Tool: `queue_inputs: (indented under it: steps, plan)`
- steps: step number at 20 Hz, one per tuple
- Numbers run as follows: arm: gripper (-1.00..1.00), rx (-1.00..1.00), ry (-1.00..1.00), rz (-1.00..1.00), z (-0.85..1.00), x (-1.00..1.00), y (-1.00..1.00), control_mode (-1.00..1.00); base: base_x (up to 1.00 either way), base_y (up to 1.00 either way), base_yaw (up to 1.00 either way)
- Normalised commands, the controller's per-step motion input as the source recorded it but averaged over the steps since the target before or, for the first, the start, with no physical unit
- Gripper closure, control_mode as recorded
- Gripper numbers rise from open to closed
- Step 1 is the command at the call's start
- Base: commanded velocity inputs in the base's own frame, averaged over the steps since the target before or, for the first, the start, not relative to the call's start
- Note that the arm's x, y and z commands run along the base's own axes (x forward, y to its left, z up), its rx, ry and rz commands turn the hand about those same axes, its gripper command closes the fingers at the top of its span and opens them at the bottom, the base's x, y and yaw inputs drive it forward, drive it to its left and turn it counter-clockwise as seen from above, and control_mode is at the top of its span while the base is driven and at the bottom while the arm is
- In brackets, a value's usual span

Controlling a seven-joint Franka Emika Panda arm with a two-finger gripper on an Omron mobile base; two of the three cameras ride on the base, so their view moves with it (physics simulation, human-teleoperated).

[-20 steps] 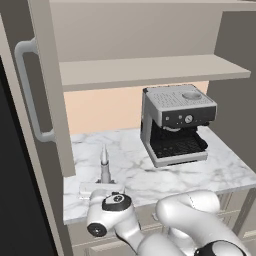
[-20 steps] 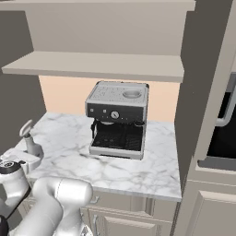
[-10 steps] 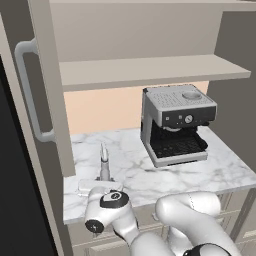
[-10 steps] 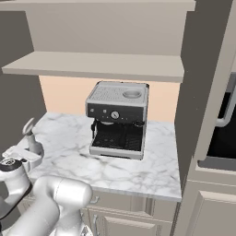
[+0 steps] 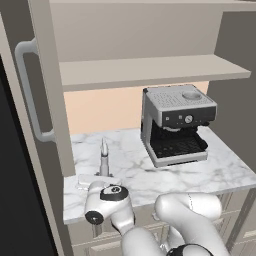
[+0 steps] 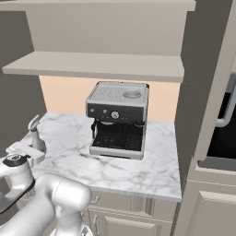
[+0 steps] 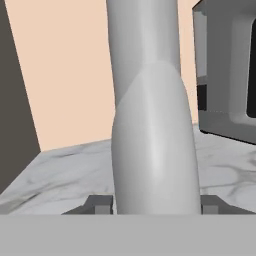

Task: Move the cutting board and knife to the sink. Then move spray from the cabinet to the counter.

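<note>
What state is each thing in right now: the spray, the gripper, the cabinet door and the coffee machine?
spray: upright on the counter, between the gripper tips.
gripper: low at the spray's base, one tip close on each side; contact unclear.
cabinet door: swung open.
coffee machine: upright on the counter, untouched.

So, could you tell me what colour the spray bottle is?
Pale grey, clearest in the hand view: spray bottle.

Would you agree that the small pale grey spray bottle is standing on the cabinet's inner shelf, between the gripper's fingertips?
Not quite: the small pale grey spray bottle stands on the white marble counter, not the beige-grey cabinet's shelf, as the left base view shows. It does sit between the gripper's fingertips.
</note>
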Motion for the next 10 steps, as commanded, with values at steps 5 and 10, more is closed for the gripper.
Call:
queue_inputs:
  steps: [5, 10]
  plan:
    - [1.00, 0.06, 0.00, 0.00, -0.36, 0.10, -0.03, -1.00, 0.00, 0.00, 0.00]
    - [-1.00, 0.07, 0.00, 0.00, -0.36, 0.07, -0.09, -1.00, 0.00, 0.00, 0.00]
